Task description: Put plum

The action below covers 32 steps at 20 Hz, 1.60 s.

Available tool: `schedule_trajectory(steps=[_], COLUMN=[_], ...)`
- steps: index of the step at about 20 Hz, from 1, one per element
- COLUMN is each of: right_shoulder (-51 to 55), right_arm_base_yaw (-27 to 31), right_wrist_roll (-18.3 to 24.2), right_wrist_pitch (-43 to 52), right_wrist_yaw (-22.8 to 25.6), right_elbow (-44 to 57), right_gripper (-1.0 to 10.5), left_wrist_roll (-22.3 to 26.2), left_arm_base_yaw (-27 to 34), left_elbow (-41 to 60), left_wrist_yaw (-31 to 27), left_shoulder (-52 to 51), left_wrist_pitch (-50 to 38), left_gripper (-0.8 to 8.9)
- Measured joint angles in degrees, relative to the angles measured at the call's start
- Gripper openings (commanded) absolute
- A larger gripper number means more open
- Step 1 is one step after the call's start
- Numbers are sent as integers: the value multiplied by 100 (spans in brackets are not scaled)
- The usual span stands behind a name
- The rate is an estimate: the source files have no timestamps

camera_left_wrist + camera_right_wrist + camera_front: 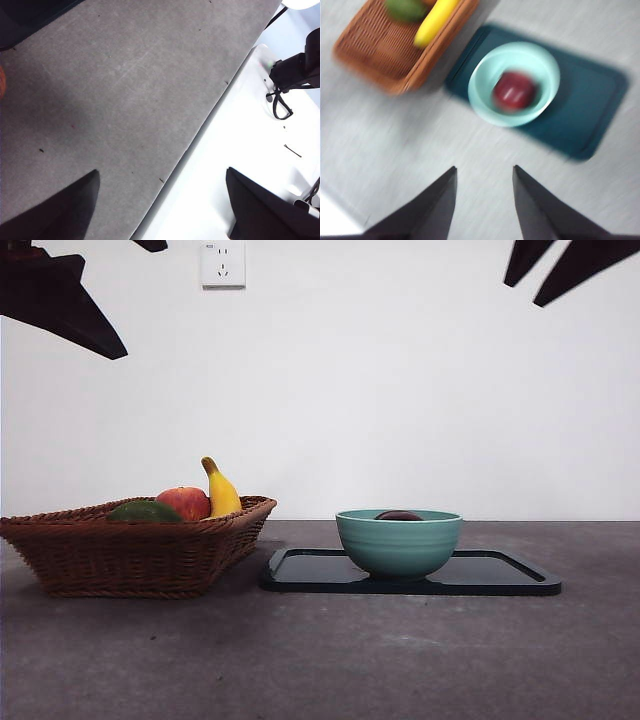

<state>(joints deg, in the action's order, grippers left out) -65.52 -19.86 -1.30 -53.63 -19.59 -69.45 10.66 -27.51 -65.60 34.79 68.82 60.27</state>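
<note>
A plum (pixel 514 91), dark maroon, lies inside a pale green bowl (pixel 485 102). The bowl stands on a dark tray (pixel 590 100) on a grey bench (pixel 320 660).

From the front, only a dark sliver of the plum (pixel 399 515) shows above the bowl's rim (pixel 398 540). The right wrist view, blurred, looks down from above and shows the whole fruit resting near the middle of the bowl.

Beside the tray (pixel 500 580) sits a woven brown basket (pixel 130 555), its near corner close to the tray's edge; whether they touch is unclear. The front view shows a red apple (pixel 185 502), a yellow banana (pixel 222 492) and a flat green fruit (pixel 145 511) in the basket. The right wrist view shows the banana (pixel 435 22), the green fruit (pixel 406 8) and a sliver of the apple, cut off at the frame's edge.

The right tool (pixel 484 179) hangs high above bare bench, well clear of the bowl, with its jaws apart and nothing between them. The left tool (pixel 162 185) also has its jaws spread wide and empty, over the bench's edge, where the grey surface meets a white one. In the front view both arms show only as dark tips at the upper corners.

Open grey bench runs across the whole front, before the basket and tray.
</note>
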Motion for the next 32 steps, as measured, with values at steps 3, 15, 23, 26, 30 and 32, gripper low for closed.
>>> schedule_trajectory(steps=[3,15,23,26,30,32], right_shoulder=[680,2039,2037,2037,2037,2037], right_arm_base_yaw=[-236,-640,-640,-640,-640,-640], right_wrist_roll=[2,-4,-4,-4,-31,-70], right_wrist_pitch=[74,225,225,225,225,221], right_wrist_yaw=[-142,-144,-144,-144,-144,-144], right_elbow=[872,2055,2055,2055,2055,2055], right_gripper=[178,178,178,178,178,178], left_wrist_roll=[0,0,-273,-981,-1873,-2120], left_arm_base_yaw=[0,0,-11,-98,-291,-341], left_elbow=[0,0,0,-2,-485,-1080], left_wrist_yaw=[0,-2,0,-179,-1025,-1360], left_shoulder=[0,0,0,0,157,529], left_wrist_pitch=[0,-4,-387,-1250,-1899,-1878], left_gripper=[405,405,404,405,406,406])
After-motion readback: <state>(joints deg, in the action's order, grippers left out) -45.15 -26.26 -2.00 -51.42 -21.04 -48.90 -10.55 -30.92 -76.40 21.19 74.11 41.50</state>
